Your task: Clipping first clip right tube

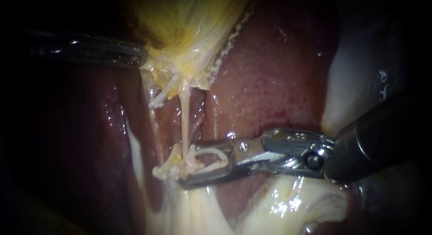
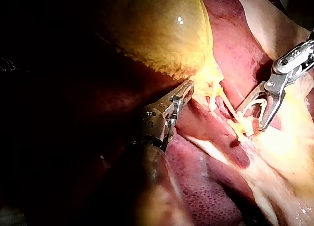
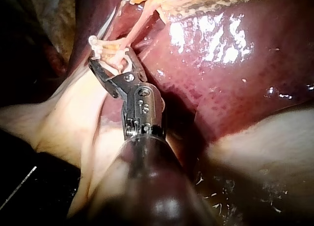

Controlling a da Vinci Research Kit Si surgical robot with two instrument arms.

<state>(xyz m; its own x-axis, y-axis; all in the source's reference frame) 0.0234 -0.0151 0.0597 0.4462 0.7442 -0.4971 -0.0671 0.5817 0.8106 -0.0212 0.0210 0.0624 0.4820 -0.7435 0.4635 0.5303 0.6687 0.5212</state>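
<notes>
— What is the biggest thing here?

— The liver. It is dark red and fills the middle and the 3 o'clock side. Next is the yellow gallbladder, up at 12 o'clock.

— And the tools?

— My left instrument comes in at 10 o'clock. Its claw is closed and pinches the edge of the gallbladder. My right instrument comes in from 4 o'clock. Its claw stands wide apart, and a white clip sits in it, touching both sides. The clip is not squeezed.

— Where is the right tube?

— The right tube is a thin pale string. It hangs from the gallbladder down toward 7 o'clock and ends in a lumpy pale knot. The open end of the clip is right at that knot. I cannot tell if the tube is all the way inside.

— What could go wrong?

— I think the clip could close on only half the tube and slip off. It could also grab the lumpy bits beside it. And if the left instrument pulls too hard, the thin tube could tear.

— Any bowls or boxes?

— None show. Only the claw carries something: the clip.
</notes>
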